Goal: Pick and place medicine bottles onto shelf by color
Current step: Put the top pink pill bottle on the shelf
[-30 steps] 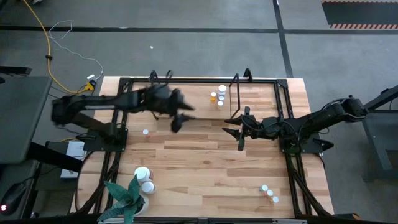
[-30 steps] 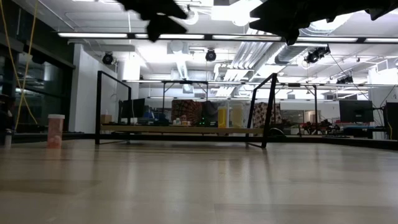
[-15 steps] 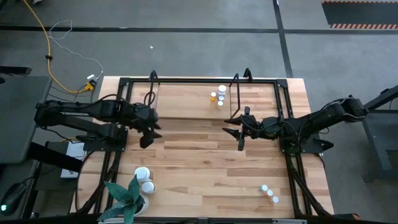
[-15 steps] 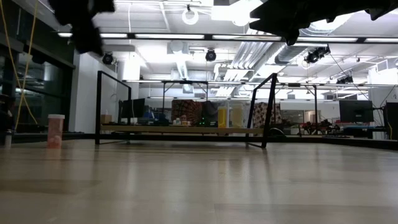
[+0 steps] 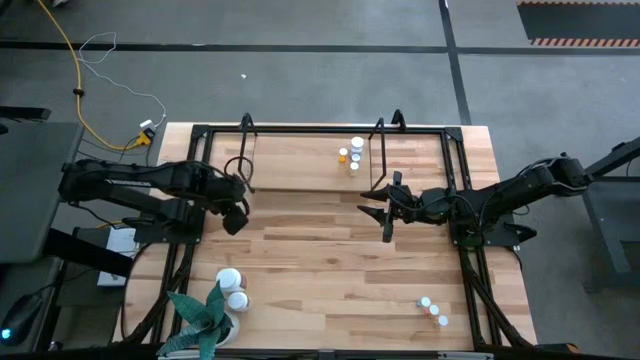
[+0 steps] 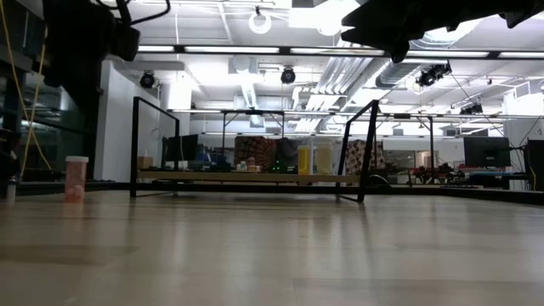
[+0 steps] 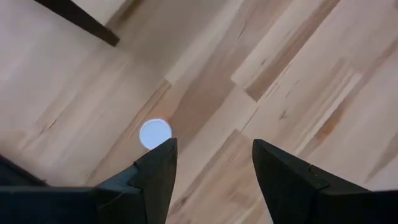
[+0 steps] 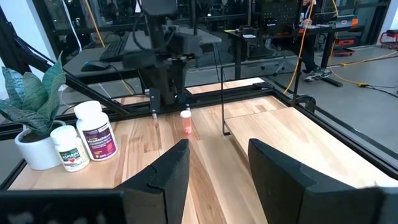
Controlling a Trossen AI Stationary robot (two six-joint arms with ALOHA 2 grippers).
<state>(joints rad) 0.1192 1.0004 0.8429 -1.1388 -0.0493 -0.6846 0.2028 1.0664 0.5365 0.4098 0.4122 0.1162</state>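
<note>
A small orange bottle with a white cap (image 6: pixel 76 178) stands upright on the table near its left edge; the cap also shows in the left wrist view (image 7: pixel 154 133). My left gripper (image 7: pixel 212 144) is open, points down and hovers above that bottle, which it hides in the high view (image 5: pixel 235 216). My right gripper (image 5: pixel 382 214) is open and empty above the table's middle, just right of the shelf's near right corner. The shelf (image 5: pixel 300 160) stands at the table's far side with several bottles (image 5: pixel 352 156) near its right end.
Two larger white bottles (image 5: pixel 232 288) stand beside a green plant in a white pot (image 5: pixel 205 315) at the near left. Three tiny bottles (image 5: pixel 433 311) stand at the near right. Black frame tubes (image 5: pixel 462 200) run along the table's sides.
My left gripper has swung from above the shelf toward the table's left and near edges, and now stands over the small orange bottle. The bottle has stayed where it was. My right arm has kept still.
</note>
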